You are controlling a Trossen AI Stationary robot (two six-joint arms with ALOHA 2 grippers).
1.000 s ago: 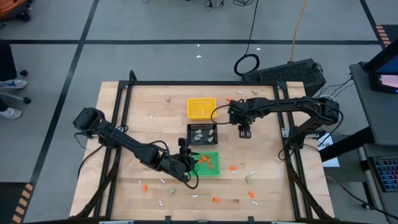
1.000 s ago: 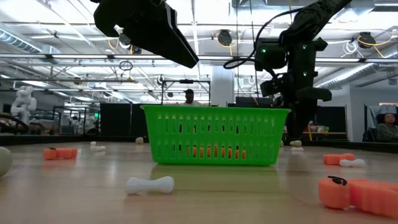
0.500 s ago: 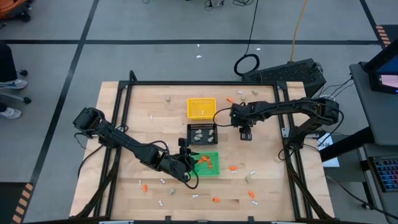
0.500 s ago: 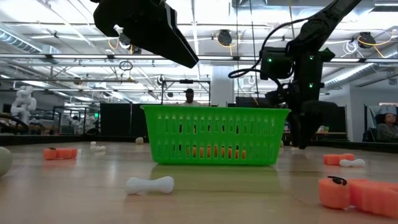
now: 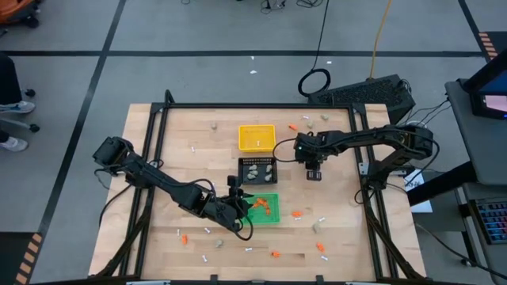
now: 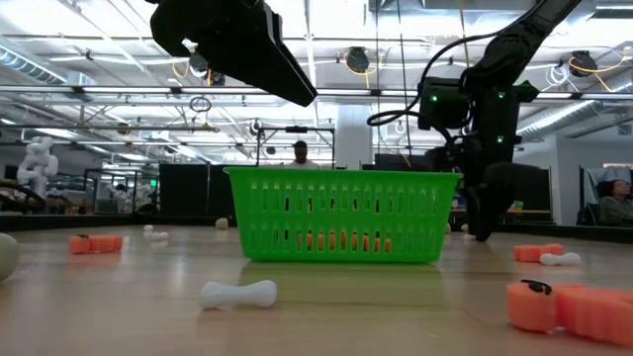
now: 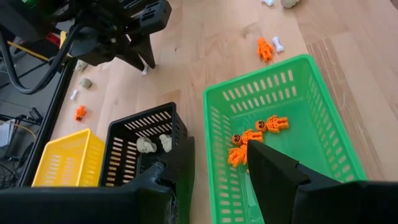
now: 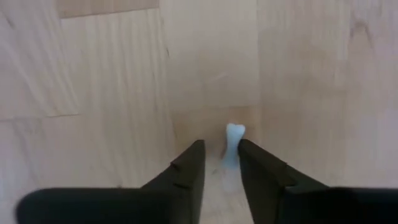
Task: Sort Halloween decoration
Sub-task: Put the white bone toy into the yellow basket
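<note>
Lowered to the table (image 5: 198, 134) within the last second, the right gripper (image 8: 221, 163) is closing on a white bone (image 8: 232, 142), while the left gripper (image 7: 219, 167) hangs parted over the green basket (image 7: 323, 134).

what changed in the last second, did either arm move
The right hand dropped to the table right of the black tray and its fingers drew in around a white stick; a firm grip isn't certain yet. The left hand stayed over the green tray, open. Trays and loose pieces didn't move.
</note>
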